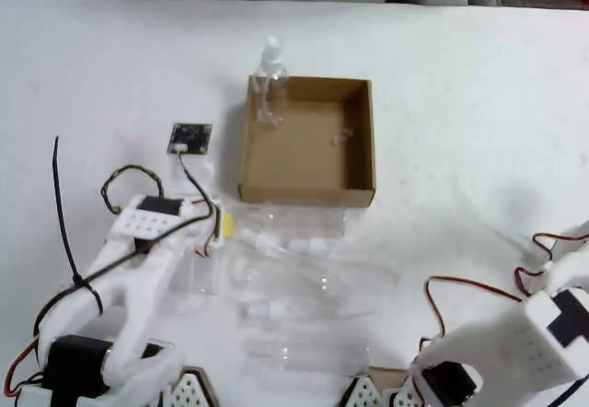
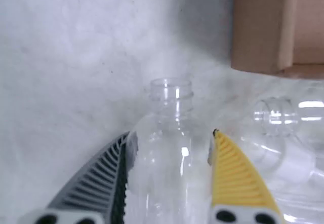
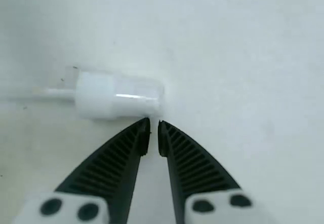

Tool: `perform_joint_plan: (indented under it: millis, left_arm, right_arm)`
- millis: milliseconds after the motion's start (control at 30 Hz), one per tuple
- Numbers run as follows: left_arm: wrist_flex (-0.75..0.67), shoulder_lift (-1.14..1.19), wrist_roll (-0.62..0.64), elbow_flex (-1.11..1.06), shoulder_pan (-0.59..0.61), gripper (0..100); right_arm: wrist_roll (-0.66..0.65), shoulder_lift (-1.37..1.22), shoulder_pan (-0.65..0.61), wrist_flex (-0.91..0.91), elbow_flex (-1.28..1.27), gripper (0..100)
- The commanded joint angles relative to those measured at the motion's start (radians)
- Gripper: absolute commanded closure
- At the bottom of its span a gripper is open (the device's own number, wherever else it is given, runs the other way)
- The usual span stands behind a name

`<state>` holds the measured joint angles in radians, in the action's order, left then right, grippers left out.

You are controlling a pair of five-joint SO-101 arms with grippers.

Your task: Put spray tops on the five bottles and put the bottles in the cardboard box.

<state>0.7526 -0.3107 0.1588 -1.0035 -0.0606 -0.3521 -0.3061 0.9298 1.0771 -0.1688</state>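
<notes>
Left tool [image 2: 172,135] is pinching a capless bottle [image 2: 169,173] near the box [image 2: 260,26]; slick plastic is risking a slip. Right tool [image 3: 153,122], pressed nearly together, is sitting beside a spray top [image 3: 115,102] on the counter [image 3: 238,41], likely nudging it away.

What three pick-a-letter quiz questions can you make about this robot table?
1. Where is the capped bottle? A. in the cardboard box B. on an arm C. under the table
2. The left gripper has fingers coloured: A. both red B. gray and yellow C. both green
3. The held bottle has a neck that is: A. open B. capped C. taped
Answers: 1 A, it stands in the box's corner; 2 B, one of each shows; 3 A, no top sits on it.
</notes>
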Motion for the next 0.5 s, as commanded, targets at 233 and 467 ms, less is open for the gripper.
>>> perform_joint_plan:
  millis: [233,467]
  left_arm:
    - [-0.038,-0.038,0.002,-0.003,0.015,98]
    - [-0.038,-0.038,0.002,-0.003,0.015,98]
  right_arm:
    - [0.078,-0.186,-0.010,-0.007,0.282,98.2]
    - [0.091,-0.283,-0.018,-0.007,0.445,98.2]
